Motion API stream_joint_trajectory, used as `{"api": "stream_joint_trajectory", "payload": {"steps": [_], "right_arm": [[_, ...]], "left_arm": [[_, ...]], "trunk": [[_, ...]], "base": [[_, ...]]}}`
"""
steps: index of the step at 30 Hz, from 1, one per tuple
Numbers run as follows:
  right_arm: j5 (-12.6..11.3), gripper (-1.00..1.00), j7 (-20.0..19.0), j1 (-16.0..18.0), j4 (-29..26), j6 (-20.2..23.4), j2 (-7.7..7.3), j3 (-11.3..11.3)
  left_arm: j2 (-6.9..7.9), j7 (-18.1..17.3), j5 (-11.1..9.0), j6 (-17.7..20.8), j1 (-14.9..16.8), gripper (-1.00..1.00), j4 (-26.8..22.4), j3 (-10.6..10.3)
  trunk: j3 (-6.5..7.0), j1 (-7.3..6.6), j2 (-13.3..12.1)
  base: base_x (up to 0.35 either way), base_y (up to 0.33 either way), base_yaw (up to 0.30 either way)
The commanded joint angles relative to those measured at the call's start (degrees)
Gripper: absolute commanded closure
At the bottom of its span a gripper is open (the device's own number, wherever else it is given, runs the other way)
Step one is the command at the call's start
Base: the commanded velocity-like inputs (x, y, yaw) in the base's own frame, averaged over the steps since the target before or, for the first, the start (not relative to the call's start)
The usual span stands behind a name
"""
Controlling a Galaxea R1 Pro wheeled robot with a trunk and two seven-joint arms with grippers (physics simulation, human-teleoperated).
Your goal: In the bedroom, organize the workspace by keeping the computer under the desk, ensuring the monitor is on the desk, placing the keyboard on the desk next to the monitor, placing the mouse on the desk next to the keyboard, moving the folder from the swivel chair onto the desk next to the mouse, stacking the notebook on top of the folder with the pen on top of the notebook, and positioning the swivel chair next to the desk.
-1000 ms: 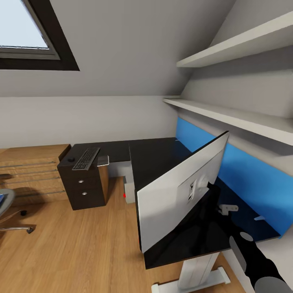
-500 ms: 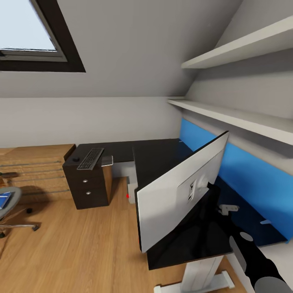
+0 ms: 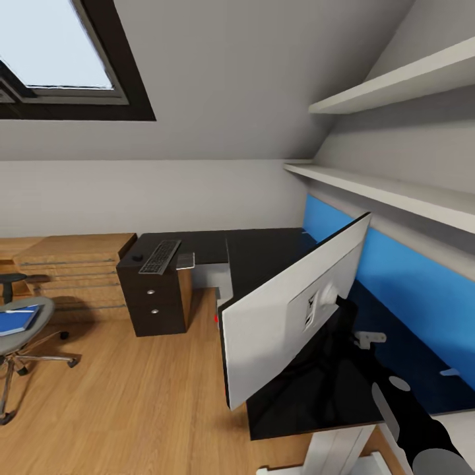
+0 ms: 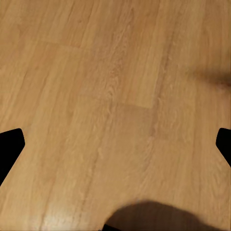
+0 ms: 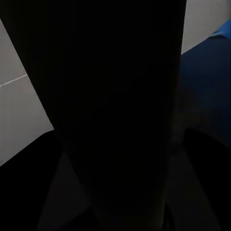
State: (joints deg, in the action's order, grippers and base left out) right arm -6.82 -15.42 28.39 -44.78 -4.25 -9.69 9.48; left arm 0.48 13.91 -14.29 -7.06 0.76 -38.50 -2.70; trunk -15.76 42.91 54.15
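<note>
The monitor [image 3: 277, 323] hangs tilted over the black desk [image 3: 264, 254], white back toward me. My right arm [image 3: 412, 429] reaches to its black stem [image 5: 110, 96], which the right wrist view shows pressed close, between the fingers. The keyboard [image 3: 160, 256] and the small mouse [image 3: 138, 256] lie on a dark drawer unit [image 3: 155, 307] at the desk's far end. At the left stands the swivel chair [image 3: 30, 330] with the blue folder [image 3: 16, 320] on its seat. My left gripper [image 4: 115, 144] is open above bare floor. A light grey box with a red dot, seemingly the computer [image 3: 223, 305], sits under the desk.
Low light-wood cabinets [image 3: 72, 267] line the far wall. Two white shelves [image 3: 396, 191] run above the desk's blue back panel [image 3: 409, 277]. A skylight [image 3: 59, 59] sits in the sloped ceiling. Wood floor [image 3: 132, 402] lies between chair and desk.
The whole view has swung to the left, bringing more of the chair and folder into sight. The monitor keeps its place in the view, carried along with my right arm.
</note>
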Motion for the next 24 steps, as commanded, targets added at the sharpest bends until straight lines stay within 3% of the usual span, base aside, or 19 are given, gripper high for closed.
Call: {"api": "stream_joint_trajectory", "payload": {"steps": [1, 17, 24], "right_arm": [[-0.9, 1.0, -0.5, 0.1, 0.0, -0.1, -0.01, 0.2], [-0.9, 1.0, -0.5, 0.1, 0.0, -0.1, 0.01, 0.2], [-0.9, 1.0, -0.4, 0.1, 0.0, -0.1, 0.02, 0.1]], "left_arm": [[0.05, 0.3, -0.5, -0.2, 0.0, -1.0, 0.0, -0.3], [0.05, 0.3, -0.5, -0.3, 0.0, -1.0, 0.0, -0.3], [0.12, 0.3, -0.6, -0.3, 0.0, -1.0, 0.0, -0.3]], "trunk": [[-0.05, 0.0, 0.1], [-0.04, 0.0, 0.1], [-0.04, 0.0, 0.1]], "base": [[0.0, -0.106, 0.016], [0.0, -0.272, 0.002], [0.013, -0.022, 0.0]]}}
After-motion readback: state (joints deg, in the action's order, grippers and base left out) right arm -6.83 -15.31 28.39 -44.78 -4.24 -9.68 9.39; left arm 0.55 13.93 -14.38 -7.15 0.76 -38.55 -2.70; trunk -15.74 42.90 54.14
